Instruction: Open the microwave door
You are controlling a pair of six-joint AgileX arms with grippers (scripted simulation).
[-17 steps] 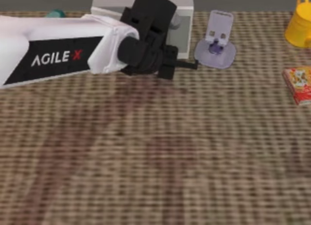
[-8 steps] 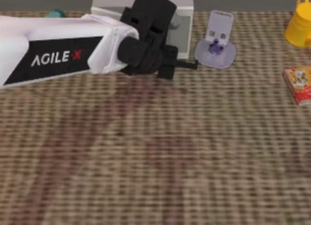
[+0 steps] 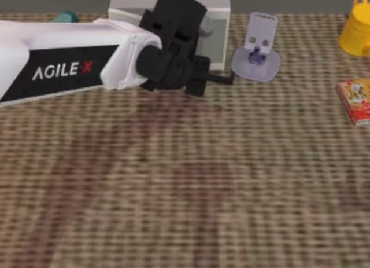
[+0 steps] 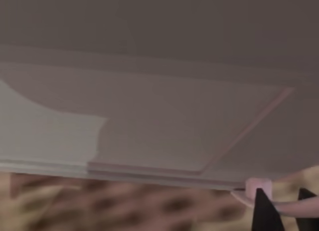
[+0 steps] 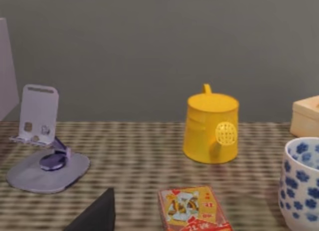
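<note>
The microwave [image 3: 215, 16] stands at the far edge of the table, and everything else here is placed from it. Its door [image 3: 213, 47] faces the near side, with a lilac phone stand [image 3: 257, 51] just beside it toward the table's right. My left arm reaches in from the table's left, and the left gripper [image 3: 222, 79] sits low at the front of the microwave, near the door's right-hand corner, its fingers pointing along the door's face toward the phone stand. The left wrist view is filled by the door panel [image 4: 164, 126] very close, running lengthwise across the frame. Whether the fingers are clamped on any edge or standing apart, I cannot tell. The right arm is out of the top view; its wrist camera sees a yellow watering can [image 5: 212, 128] well right of the microwave.
</note>
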